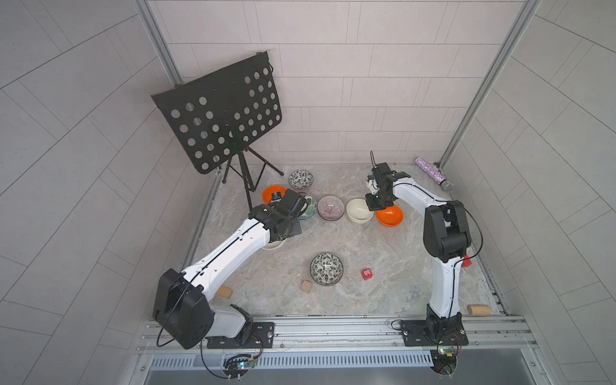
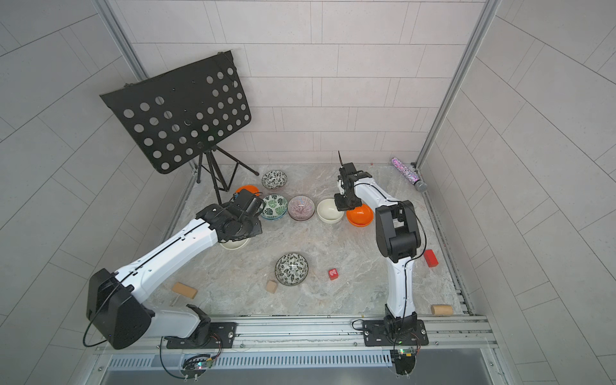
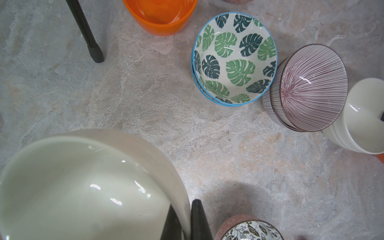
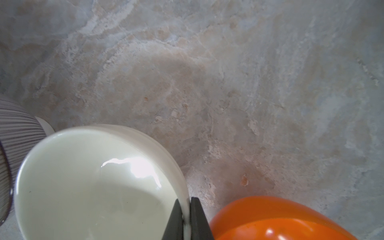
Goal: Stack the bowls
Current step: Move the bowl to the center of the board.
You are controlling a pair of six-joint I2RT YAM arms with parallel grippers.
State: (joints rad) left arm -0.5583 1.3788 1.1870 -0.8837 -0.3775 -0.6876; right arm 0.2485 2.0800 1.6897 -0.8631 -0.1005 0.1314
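My left gripper (image 3: 184, 204) is shut on the rim of a cream-white bowl (image 3: 83, 187), which shows mostly hidden under the wrist in both top views (image 1: 273, 246) (image 2: 235, 244). My right gripper (image 4: 186, 199) is shut on the rim of a second cream-white bowl (image 4: 93, 187) (image 1: 359, 210), with an orange bowl (image 1: 390, 216) (image 4: 280, 218) close beside it. Between the arms stand two stacked green-leaf bowls (image 3: 234, 58) (image 2: 274, 206) and two stacked purple striped bowls (image 3: 311, 87) (image 1: 330, 207). Another orange bowl (image 1: 271, 193) sits behind the left wrist. One black-and-white leaf bowl (image 1: 301, 179) is at the back, another (image 1: 326, 268) in front.
A black music stand (image 1: 216, 116) rises at the back left, and one tripod leg (image 3: 85, 31) lands near the left orange bowl. A red die (image 1: 367, 273), wooden blocks (image 1: 306, 286) (image 1: 224, 292), a red block (image 2: 430, 257), a wooden cylinder (image 1: 479, 310) and a glittery tube (image 1: 431, 173) lie around.
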